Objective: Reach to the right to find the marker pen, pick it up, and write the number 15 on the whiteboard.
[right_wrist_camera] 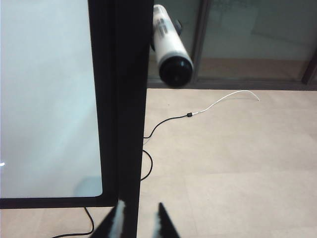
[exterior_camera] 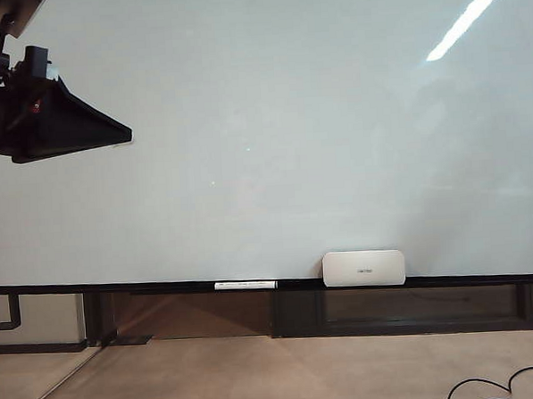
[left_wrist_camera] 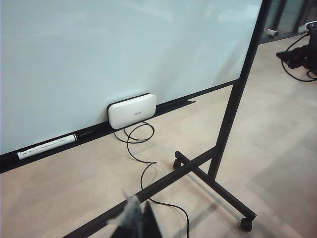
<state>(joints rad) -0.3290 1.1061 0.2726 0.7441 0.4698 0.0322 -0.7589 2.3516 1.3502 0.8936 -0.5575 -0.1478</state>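
The right gripper (right_wrist_camera: 139, 220) is seen with its jaws slightly parted and nothing gripped, placed at the right-hand edge of the whiteboard (right_wrist_camera: 44, 99). The marker pen (right_wrist_camera: 168, 42) is found ahead of it, just beyond that frame post and untouched. The left gripper (left_wrist_camera: 139, 218) is held empty at the board's left, tips seemingly pressed together. No number 15 is written yet, so pickup and writing are both left.

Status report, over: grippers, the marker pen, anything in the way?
Right gripper open, empty, by the whiteboard edge. Left gripper barely visible, state unclear. Marker pen ungrasped; board blank. Dark frame post stands close to the path.
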